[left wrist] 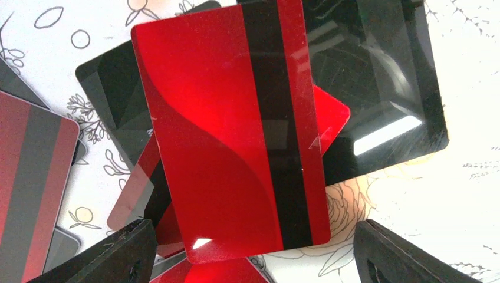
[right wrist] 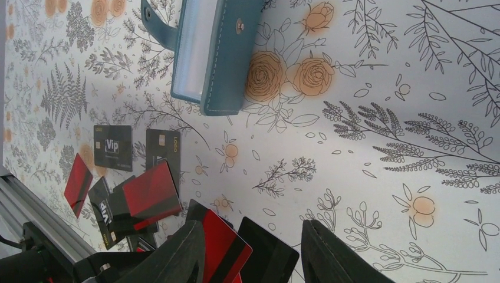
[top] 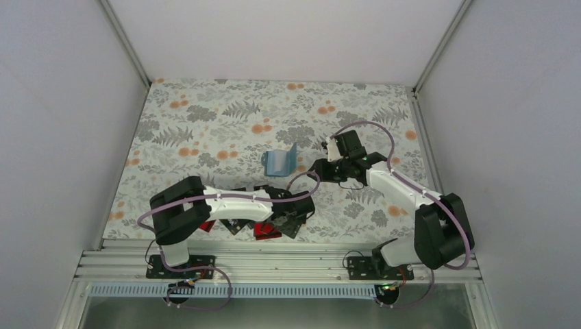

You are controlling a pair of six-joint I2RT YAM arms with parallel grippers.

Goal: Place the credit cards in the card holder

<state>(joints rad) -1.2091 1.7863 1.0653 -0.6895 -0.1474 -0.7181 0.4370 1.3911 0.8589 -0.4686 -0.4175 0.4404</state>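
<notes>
The credit cards lie in a loose overlapping heap near the table's front edge (top: 264,229). In the left wrist view a red card with a black stripe (left wrist: 236,135) lies on top of a glossy black card (left wrist: 377,88) and other red ones. My left gripper (left wrist: 253,262) hovers over this heap, open, its fingers (left wrist: 106,259) standing either side of the red card's near end without touching it. The card holder (top: 279,162), teal, stands unfolded mid-table; it also shows in the right wrist view (right wrist: 218,53). My right gripper (right wrist: 253,253) is open and empty, just right of the holder (top: 320,166).
More cards, black ones printed "Vip" (right wrist: 112,147) and a red one (right wrist: 150,188), are scattered left of the heap. A metal rail (top: 274,264) runs along the near edge. White walls (top: 62,137) close in the flowered tabletop (top: 226,116) on three sides.
</notes>
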